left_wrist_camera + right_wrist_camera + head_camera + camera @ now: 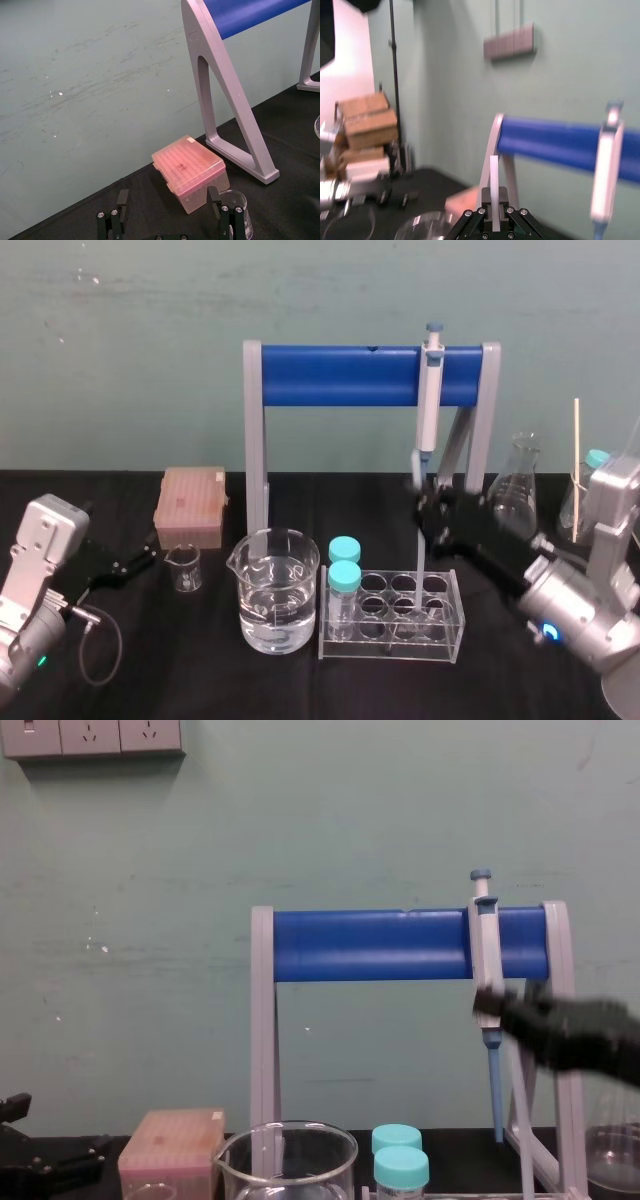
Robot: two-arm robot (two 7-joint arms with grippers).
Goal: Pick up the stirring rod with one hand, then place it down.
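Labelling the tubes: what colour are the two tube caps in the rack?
Turquoise; the caps show best in the head view.

Stand (340, 377) rear centre, pipette (430, 405) hanging at its right end. Tip box (190, 505) left, small beaker (183, 567) before it. Large beaker (272, 590) front; rack (400, 625) with 2 tubes (344, 580) to its right.

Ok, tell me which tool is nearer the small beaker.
Left. The left tool is open just left of the small beaker. The right tool is far to its right, past the big beaker, gripping the rod above the rack.
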